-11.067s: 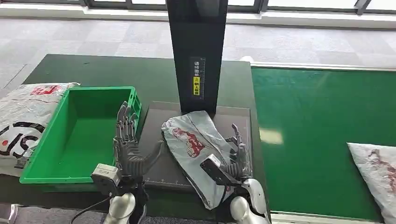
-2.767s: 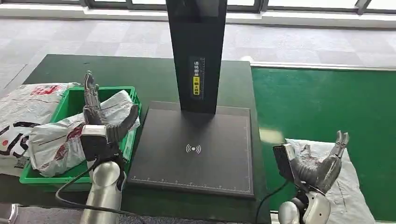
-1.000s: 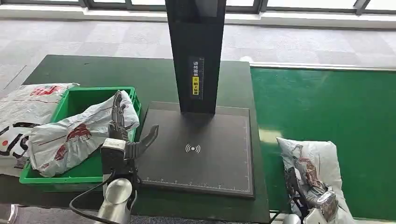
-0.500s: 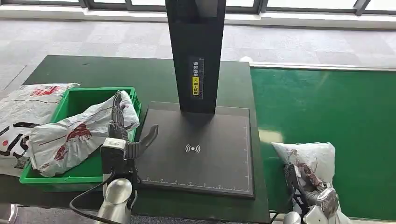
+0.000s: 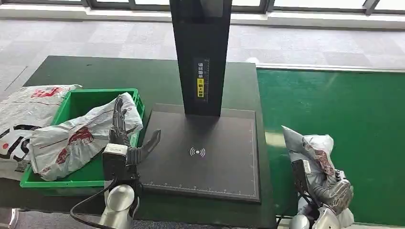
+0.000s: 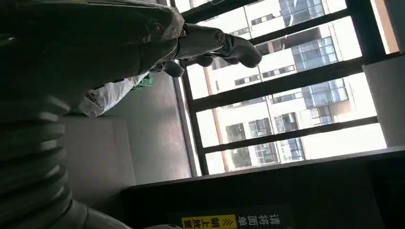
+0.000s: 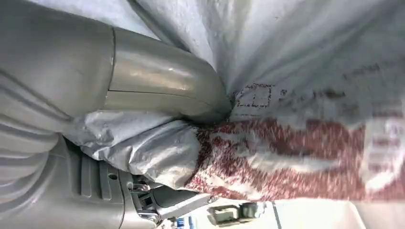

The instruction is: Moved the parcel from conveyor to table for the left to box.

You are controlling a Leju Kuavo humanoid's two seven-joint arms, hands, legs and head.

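Observation:
A grey plastic parcel with red print [image 5: 313, 155] is lifted off the green conveyor [image 5: 334, 105] at the right, and my right hand [image 5: 332, 193] grips its lower part. The right wrist view shows the thick grey thumb [image 7: 162, 88] pressed into the bunched parcel [image 7: 296, 119]. Another grey parcel [image 5: 79, 136] lies across the green box [image 5: 76, 171] at the left. My left hand [image 5: 126, 138] stands just right of that parcel at the box's rim, fingers spread upward and holding nothing. In the left wrist view its fingers [image 6: 215, 43] point toward the windows.
A black scanner plate [image 5: 200, 152] with a tall black post [image 5: 200, 52] sits on the dark table between box and conveyor. A large white printed bag [image 5: 21, 119] lies left of the box.
My right hand has raised the conveyor parcel and bunched it upright over the last second. My left hand has stayed by the box.

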